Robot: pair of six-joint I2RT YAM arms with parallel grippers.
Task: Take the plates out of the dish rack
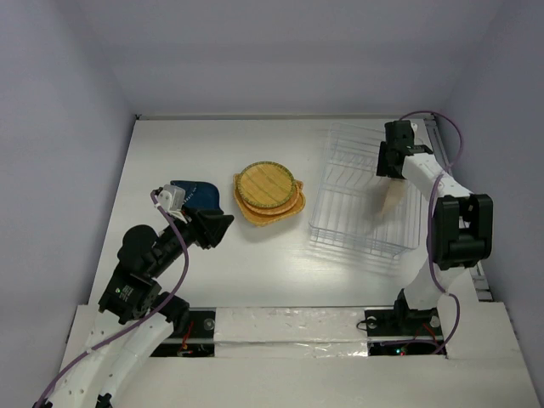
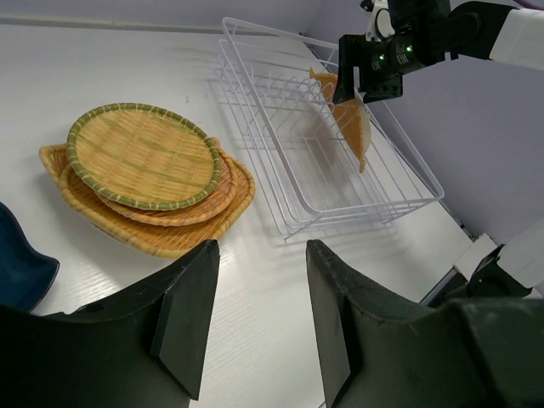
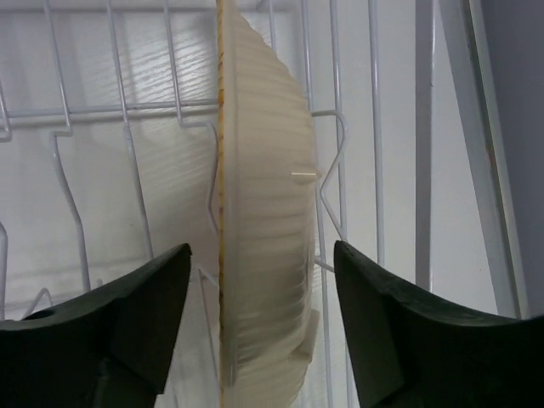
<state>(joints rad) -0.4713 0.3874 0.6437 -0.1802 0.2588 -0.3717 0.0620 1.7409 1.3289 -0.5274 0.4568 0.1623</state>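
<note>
Three woven orange-tan plates (image 1: 269,194) lie stacked on the table left of the clear wire dish rack (image 1: 357,195). One more plate (image 1: 392,197) stands on edge in the rack's right side. My right gripper (image 1: 393,161) hovers over that plate. In the right wrist view the plate (image 3: 263,170) runs edge-on between the jaws of the right gripper (image 3: 262,246), which stands open with a gap on each side. My left gripper (image 2: 259,255) is open and holds nothing, low over bare table, near the stack of plates (image 2: 144,170).
A dark blue rounded object (image 1: 194,195) lies left of the stack, beside the left arm. The rack's thin wires (image 3: 374,127) run close around the standing plate. Walls enclose the table on the left, back and right.
</note>
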